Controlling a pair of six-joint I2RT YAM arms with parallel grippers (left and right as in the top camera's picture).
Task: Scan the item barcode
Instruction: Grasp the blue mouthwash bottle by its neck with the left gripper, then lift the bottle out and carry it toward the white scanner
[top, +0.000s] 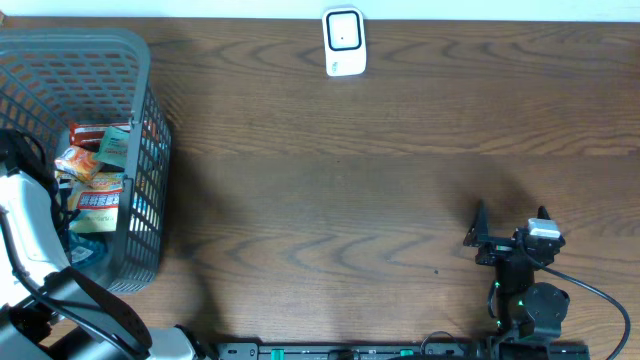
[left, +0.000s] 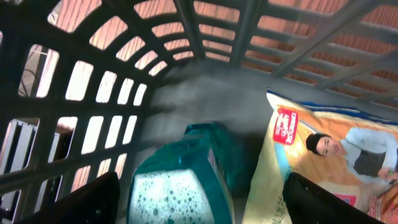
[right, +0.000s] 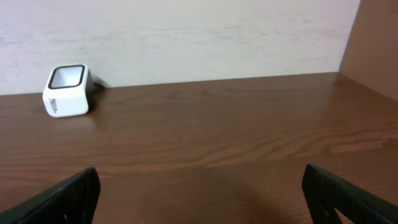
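Down along the bottom edge of the left wrist view, the left gripper (left: 202, 194) stands wide, one dark finger in each lower corner, with nothing clamped. Between the fingers, low in the middle of the frame, lies a teal packet (left: 183, 177) with a gap on either side. Just to its right is a cream packet (left: 329, 146) printed with a face. Both lie inside the grey basket (left: 205, 31), whose ribs fill the top and left of the frame.

To my eye the pick is the step in hand. It wants a straight descent over the teal packet, with the right finger kept off the cream one. The jaws should close on the packet's body rather than a loose edge, so the barcode can be turned outward. The scanner (top: 344, 42) sits at the top middle of the overhead view, well apart from the basket. At lower right of that view, the right gripper (top: 510, 238) is spread and empty.
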